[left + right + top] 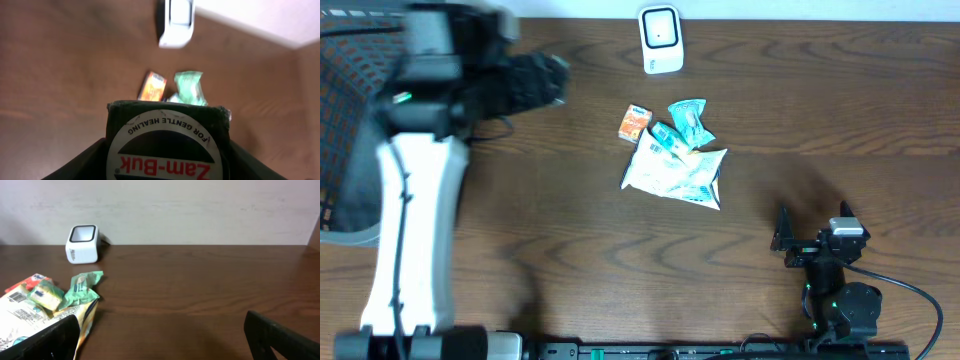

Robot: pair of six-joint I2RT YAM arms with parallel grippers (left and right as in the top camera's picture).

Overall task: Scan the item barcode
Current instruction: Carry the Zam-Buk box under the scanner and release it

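Table [570, 260]; left claw [167, 167] aloft, apparently with box [167, 122]

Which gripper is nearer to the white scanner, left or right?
Left. The left gripper, holding a Zam-Buk box, is left of the scanner at the far side of the table. The right gripper is at the near side, right of the packets.

Overhead looks straight down on the surface [570, 270]; left wrist tilts down from above, right wrist sits low; all share the scanner [661, 40].
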